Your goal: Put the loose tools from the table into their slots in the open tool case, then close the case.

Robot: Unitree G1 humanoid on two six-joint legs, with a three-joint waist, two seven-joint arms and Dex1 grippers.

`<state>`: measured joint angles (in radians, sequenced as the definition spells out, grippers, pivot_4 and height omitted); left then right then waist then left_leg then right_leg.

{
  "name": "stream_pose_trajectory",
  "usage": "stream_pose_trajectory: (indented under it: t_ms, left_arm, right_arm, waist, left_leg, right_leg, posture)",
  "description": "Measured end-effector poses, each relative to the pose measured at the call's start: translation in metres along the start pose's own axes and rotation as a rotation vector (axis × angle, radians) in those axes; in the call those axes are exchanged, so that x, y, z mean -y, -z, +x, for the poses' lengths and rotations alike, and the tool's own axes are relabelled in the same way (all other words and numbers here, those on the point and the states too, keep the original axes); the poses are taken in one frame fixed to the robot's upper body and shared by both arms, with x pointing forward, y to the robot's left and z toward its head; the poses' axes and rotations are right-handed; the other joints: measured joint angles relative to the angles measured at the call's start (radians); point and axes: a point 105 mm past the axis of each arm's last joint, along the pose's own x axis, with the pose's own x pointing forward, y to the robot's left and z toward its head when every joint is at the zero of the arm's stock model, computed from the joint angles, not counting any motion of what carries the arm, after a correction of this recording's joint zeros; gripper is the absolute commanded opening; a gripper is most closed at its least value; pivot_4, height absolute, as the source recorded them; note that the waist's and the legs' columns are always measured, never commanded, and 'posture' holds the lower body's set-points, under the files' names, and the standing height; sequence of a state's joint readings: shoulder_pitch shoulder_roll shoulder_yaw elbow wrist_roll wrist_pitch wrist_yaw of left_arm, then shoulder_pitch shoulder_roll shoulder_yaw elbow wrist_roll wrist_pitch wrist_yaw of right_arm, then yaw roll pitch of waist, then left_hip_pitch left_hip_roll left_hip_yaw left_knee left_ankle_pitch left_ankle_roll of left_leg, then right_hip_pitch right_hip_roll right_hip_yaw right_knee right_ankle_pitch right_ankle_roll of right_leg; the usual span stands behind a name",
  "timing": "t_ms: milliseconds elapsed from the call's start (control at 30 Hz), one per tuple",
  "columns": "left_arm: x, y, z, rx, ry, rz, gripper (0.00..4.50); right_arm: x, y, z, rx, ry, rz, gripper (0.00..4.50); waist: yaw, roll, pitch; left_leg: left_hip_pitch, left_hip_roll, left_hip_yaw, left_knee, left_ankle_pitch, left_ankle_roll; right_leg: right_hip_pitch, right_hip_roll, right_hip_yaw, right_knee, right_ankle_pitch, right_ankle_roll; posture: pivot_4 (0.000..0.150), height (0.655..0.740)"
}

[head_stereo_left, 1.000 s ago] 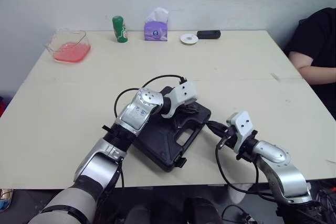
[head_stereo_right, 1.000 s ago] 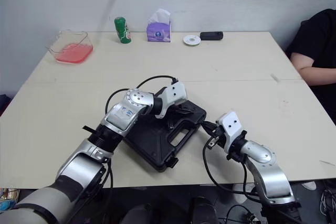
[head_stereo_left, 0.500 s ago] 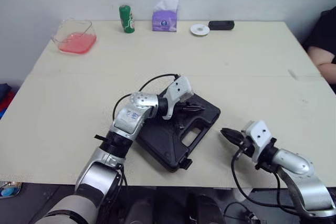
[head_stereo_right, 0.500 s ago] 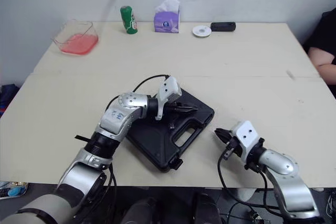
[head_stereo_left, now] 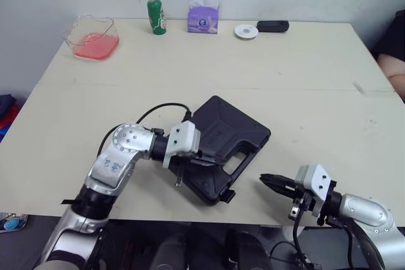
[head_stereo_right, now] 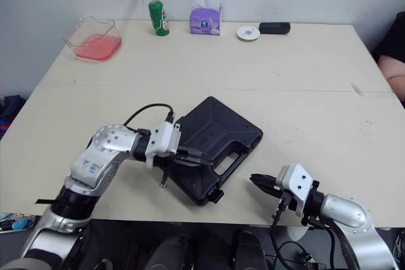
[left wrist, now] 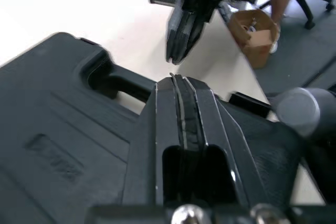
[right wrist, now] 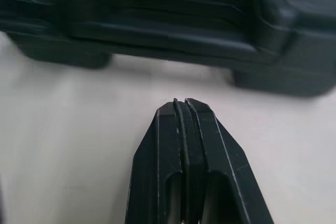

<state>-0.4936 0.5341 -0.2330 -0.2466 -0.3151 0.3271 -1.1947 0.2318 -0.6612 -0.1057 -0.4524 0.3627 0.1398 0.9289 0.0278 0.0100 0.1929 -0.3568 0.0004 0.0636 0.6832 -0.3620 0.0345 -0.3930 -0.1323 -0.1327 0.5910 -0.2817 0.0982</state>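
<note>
Left hand (head_stereo_left: 205, 158), fingers together and empty, was above the near edge of the black moulded-plastic tool case (head_stereo_left: 231, 132), lid already down, mid pale bench (head_stereo_left: 285, 74); right hand (head_stereo_left: 267, 179), likewise pressed together, just beside it; task judged essentially finished.

Beige table (head_stereo_left: 304, 93) with closed tool case (head_stereo_left: 231, 134), pink tray (head_stereo_left: 92, 35), green bottle (head_stereo_left: 156, 16), tissues (head_stereo_left: 203, 18).

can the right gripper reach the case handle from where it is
Probably yes. The right gripper, shut, points at the handle side of the closed case, with bare table between them. The left gripper, shut, is in the air above the case, clear of that path.
</note>
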Motion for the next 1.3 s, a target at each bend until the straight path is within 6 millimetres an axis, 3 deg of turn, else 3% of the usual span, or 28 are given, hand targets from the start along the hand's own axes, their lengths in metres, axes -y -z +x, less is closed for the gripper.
stream_pose_trajectory:
  t_ms: [233,600,933,1067,1300]
  left_arm:
    - [0.016,0.016,-0.006,-0.091,0.019,-0.016,0.02]
    - [0.020,0.025,-0.005,-0.173,0.012,0.040,0.02]
    - [0.024,0.029,-0.006,-0.197,-0.007,0.033,0.02]
    - [0.024,0.031,-0.007,-0.204,-0.015,0.024,0.02]
    - [0.024,0.032,-0.007,-0.209,-0.013,0.025,0.02]
  right_arm:
    - [-0.028,0.003,0.009,-0.017,-0.184,0.001,0.00]
    - [-0.053,0.014,0.030,-0.016,-0.295,0.024,0.00]
    - [-0.057,0.015,0.037,0.036,-0.285,0.007,0.00]
    - [-0.057,0.014,0.040,0.071,-0.263,0.021,0.00]
    - [-0.049,0.009,0.048,0.102,-0.270,-0.019,0.00]
  waist:
    - [-0.001,-0.001,0.001]
    - [-0.001,0.000,0.000]
    - [-0.004,0.003,-0.008]
    - [-0.004,0.004,-0.009]
    - [-0.004,0.005,-0.011]
  left_leg:
    - [0.000,-0.001,0.001,0.000,0.000,0.000]
    - [0.004,0.000,0.001,0.000,0.000,0.000]
    - [0.007,0.001,0.001,-0.001,-0.001,-0.001]
    - [0.021,0.003,0.001,-0.003,-0.005,-0.003]
    - [0.022,0.005,0.001,-0.003,-0.006,-0.003]
  right_leg:
    - [0.000,0.000,0.000,0.000,0.000,0.000]
    - [0.003,0.000,0.001,0.000,0.000,0.000]
    - [0.005,0.000,0.001,0.000,-0.001,-0.001]
    - [0.018,0.001,0.000,-0.001,-0.002,-0.003]
    - [0.018,0.001,0.000,0.000,-0.003,-0.005]
  posture:
    - [0.150,0.7400]
    - [0.150,0.7400]
    - [0.150,0.7400]
    - [0.150,0.7400]
    - [0.150,0.7400]
